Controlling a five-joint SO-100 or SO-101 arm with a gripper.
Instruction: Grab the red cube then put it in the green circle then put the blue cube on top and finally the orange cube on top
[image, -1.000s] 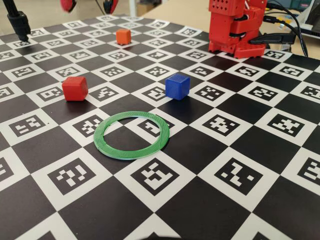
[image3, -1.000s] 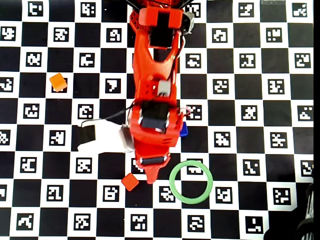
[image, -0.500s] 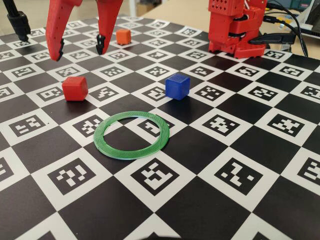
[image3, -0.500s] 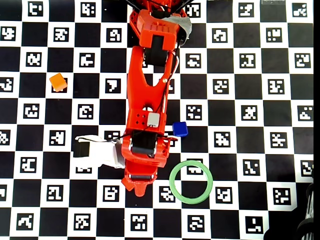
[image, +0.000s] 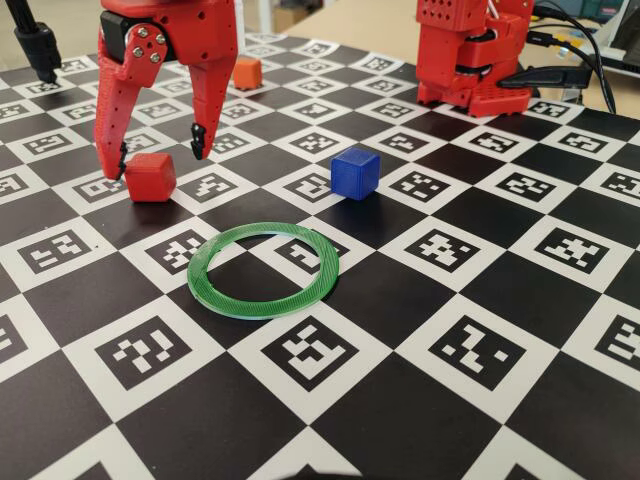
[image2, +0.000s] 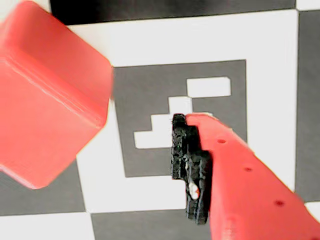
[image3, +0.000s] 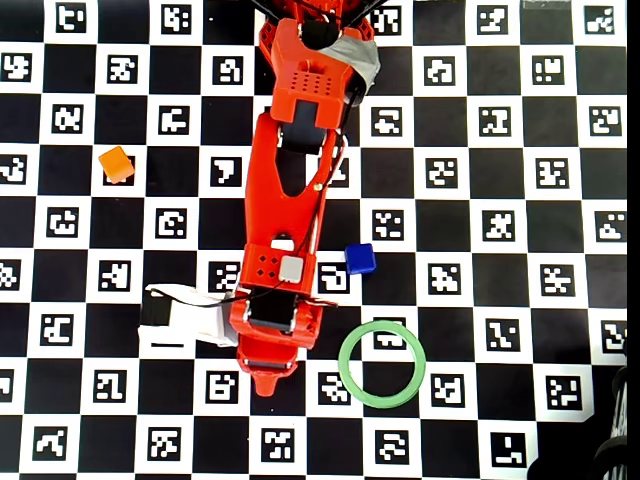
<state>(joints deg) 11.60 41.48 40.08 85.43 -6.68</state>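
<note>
Fixed view: gripper (image: 160, 152), jaws spread, straddles the red cube (image: 150, 176) at left of frame, not yet pinching. Step in hand: first grasp. Next: lower, close, carry to the empty ring (image: 264, 269) at centre. Blue cube (image: 354, 172) and orange cube (image: 246, 72) wait.

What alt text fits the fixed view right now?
The open red end effector straddles the red cube on a marker-patterned checkerboard. The green circle lies empty in front, the blue cube right of it, the orange cube behind.

Red 3D-printed arm (image3: 290, 190), black-padded end effector (image: 160, 155) tips, visible screws, white wrist cam housing (image3: 190, 318)
</note>
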